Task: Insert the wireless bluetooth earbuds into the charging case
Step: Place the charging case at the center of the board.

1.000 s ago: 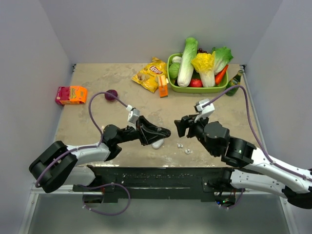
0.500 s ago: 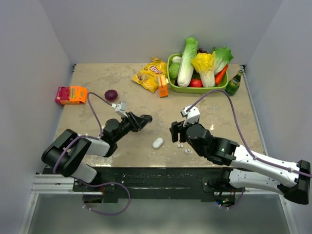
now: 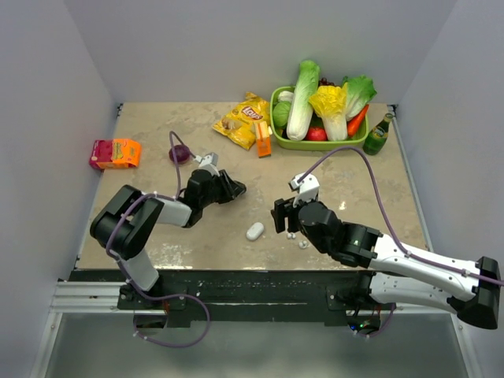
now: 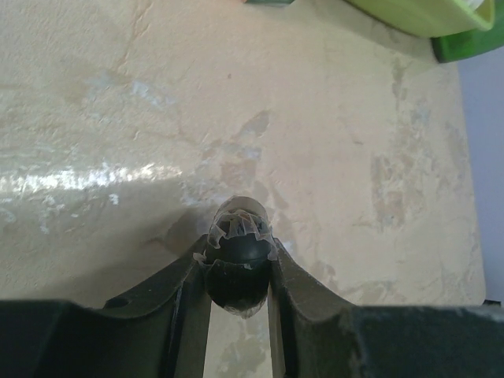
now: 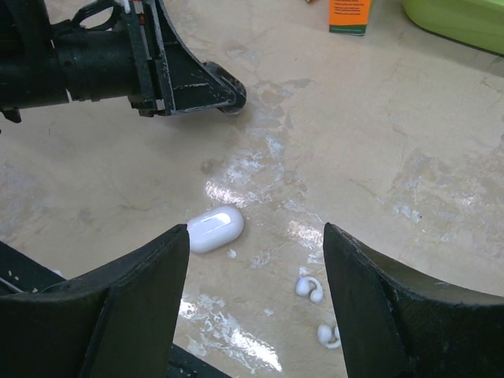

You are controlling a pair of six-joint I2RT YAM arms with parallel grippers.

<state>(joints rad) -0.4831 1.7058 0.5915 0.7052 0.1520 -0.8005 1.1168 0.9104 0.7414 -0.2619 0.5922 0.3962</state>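
My left gripper [image 3: 234, 189] is shut on a small glossy black rounded piece [image 4: 239, 264]; I cannot tell whether it is a bud or a case. It hangs just above the table, left of centre, and also shows in the right wrist view [image 5: 227, 89]. A closed white pill-shaped case [image 3: 254, 231] lies near the front edge, also in the right wrist view [image 5: 214, 228]. Two white-grey earbuds [image 3: 291, 235] [image 3: 303, 244] lie right of it, seen closer from the right wrist [image 5: 309, 288] [image 5: 328, 335]. My right gripper [image 3: 280, 216] is open and empty above them [image 5: 256, 236].
A green basket [image 3: 319, 145] of vegetables stands at the back right with a green bottle [image 3: 378, 135] beside it. A chips bag [image 3: 244, 118] and an orange carton [image 3: 263, 142] lie at the back centre. A red-orange box [image 3: 115, 153] and a purple round thing [image 3: 179, 154] lie at the left.
My left gripper has drawn back from over the white case, down and to the left. My right gripper has moved left and nearer the front, over the white earbuds.
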